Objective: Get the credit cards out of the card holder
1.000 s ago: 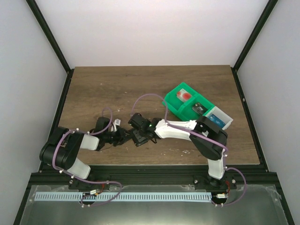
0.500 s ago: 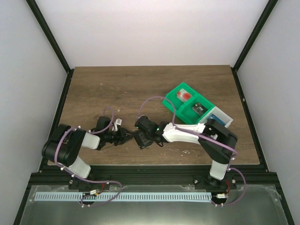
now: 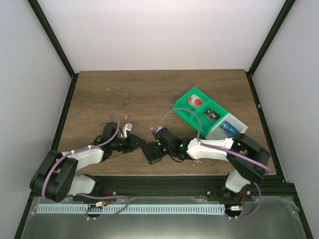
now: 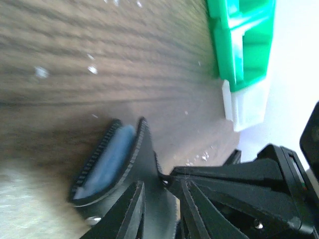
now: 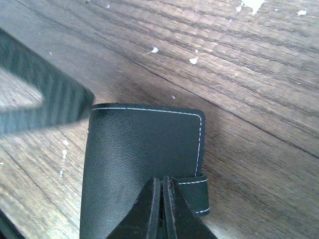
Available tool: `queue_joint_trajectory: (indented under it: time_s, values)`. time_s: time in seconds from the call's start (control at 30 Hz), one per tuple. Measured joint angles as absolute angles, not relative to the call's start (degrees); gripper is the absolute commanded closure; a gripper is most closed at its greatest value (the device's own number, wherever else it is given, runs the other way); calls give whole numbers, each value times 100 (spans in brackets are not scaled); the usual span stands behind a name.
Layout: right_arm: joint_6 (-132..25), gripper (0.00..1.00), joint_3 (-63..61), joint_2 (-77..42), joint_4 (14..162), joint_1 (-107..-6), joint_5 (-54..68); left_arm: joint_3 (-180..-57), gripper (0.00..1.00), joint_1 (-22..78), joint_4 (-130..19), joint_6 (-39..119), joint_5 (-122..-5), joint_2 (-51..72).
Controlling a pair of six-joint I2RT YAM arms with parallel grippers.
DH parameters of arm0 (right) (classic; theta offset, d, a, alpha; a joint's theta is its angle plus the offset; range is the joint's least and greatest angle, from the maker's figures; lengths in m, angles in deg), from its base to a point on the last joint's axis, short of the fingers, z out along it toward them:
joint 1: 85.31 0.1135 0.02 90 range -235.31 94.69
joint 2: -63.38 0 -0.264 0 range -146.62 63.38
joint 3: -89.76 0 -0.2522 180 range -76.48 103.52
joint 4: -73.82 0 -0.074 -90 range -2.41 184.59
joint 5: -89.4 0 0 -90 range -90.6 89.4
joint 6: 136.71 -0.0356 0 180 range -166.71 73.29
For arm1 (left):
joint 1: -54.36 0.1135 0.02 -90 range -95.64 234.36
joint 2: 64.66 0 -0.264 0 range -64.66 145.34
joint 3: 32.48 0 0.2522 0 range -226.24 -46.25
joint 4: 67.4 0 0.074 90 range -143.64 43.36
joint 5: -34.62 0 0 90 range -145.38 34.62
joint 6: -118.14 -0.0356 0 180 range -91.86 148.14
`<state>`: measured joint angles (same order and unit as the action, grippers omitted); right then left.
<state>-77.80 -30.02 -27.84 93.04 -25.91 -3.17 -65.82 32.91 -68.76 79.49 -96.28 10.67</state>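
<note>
1. Three thin plastic cards look to be out. A white card with a red blotch (image 3: 194, 102) and a dark card (image 3: 212, 115) are seen in the green plastic tray (image 3: 184, 97). A blue card (image 3: 230, 128) is seen in the clear-white tray (image 3: 242, 127) butted against the green tray's right end.
2. The small flat black card holder (image 3: 152, 153) is laid folded shut on the brown wooden table (image 3: 124, 94). It's well apart from the green tray, off to its left and nearer the arm bases.
3. The right gripper (image 5: 161, 180) is closed fully, with its tips set on the holder's cover just beside the little tab. Nothing is seen between the fingers, so the holder is probably being pinned down, not gripped.
4. The left gripper (image 4: 161, 182) is moving at the holder's side away from the green tray, jaws a little apart. Whether an edge is pinched can't be told.
5. Something bluish is glimpsed in the holder's mouth from the left wrist view, card or lining, no idea. So the job is probably mostly done, and what's left is for the holder to be opened and checked for leftovers.
</note>
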Motion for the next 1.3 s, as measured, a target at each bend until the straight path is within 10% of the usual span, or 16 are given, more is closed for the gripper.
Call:
queue_joint_trajectory:
  time_s: [0.83,1.3]
  values:
    - [-8221,99,-3798,-2137,8705,-2810,-592,-6630,79,2642,-7794,8019,-9552,2313]
    - [-8245,100,-3894,-1494,8762,-2867,-321,-7270,38,2642,-6202,7683,-8861,1504]
